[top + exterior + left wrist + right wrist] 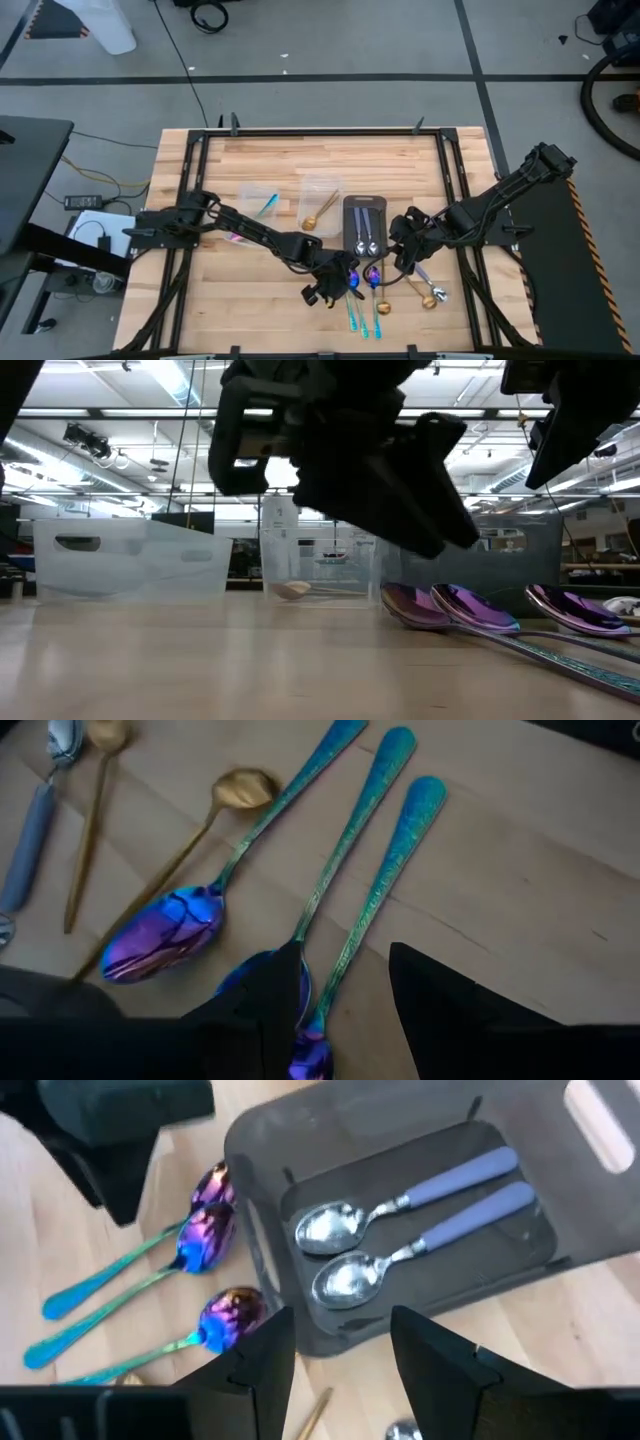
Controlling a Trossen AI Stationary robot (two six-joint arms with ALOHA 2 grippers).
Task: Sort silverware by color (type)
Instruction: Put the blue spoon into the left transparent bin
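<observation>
The left tool (335,1010) hangs spread and empty over the wooden tabletop (250,300), its fingers straddling the outermost of 3 iridescent spoons (340,890) lying side by side below it. 2 gold spoons (160,870) lie just beyond those. The right tool (340,1355), also spread and empty, hovers at the near edge of a dark tray (400,1140) holding 2 silver spoons (410,1205).
</observation>
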